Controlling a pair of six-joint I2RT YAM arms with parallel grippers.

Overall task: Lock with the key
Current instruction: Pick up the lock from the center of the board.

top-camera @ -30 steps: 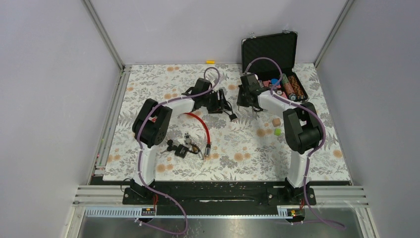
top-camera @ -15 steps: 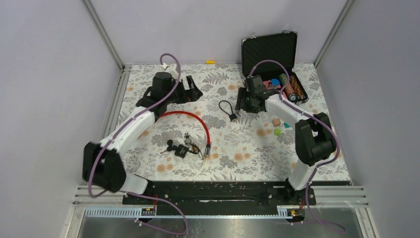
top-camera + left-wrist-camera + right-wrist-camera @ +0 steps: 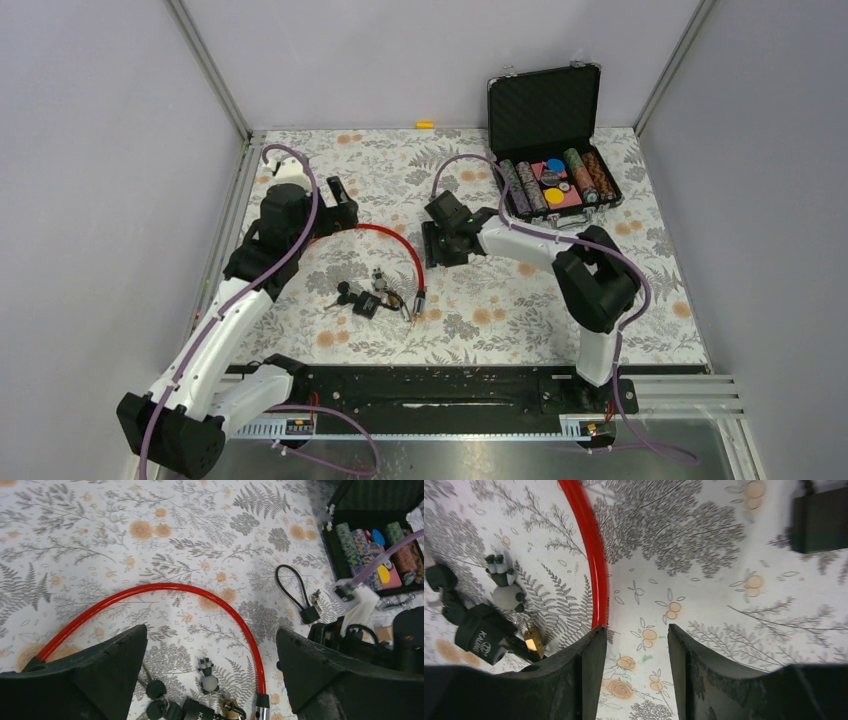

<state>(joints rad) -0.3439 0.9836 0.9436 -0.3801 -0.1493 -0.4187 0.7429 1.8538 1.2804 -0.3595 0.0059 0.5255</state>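
Note:
A red cable lock (image 3: pixel 395 238) arcs across the mat, and its metal end (image 3: pixel 418 297) lies near the centre. Black-headed keys (image 3: pixel 345 293), a black padlock (image 3: pixel 366 306) and a panda charm (image 3: pixel 207 674) lie inside the arc. My left gripper (image 3: pixel 338 210) is open and empty above the cable's left part; in the left wrist view it (image 3: pixel 210 635) frames the keys (image 3: pixel 155 690) and the black padlock (image 3: pixel 200 711). My right gripper (image 3: pixel 437 250) is open and empty, low over the mat just right of the cable (image 3: pixel 591 545). A brass padlock (image 3: pixel 534 640) lies beside the black padlock (image 3: pixel 484 635).
A small black loop lock (image 3: pixel 309 614) lies right of the cable, by the right arm. An open black case (image 3: pixel 550 150) with poker chips stands at the back right. A yellow piece (image 3: pixel 425 125) lies at the back edge. Walls close in left and right.
My left arm has swung left and back from the centre. My right arm has moved from the case to the centre, down beside the red cable. The chips in the case now show.

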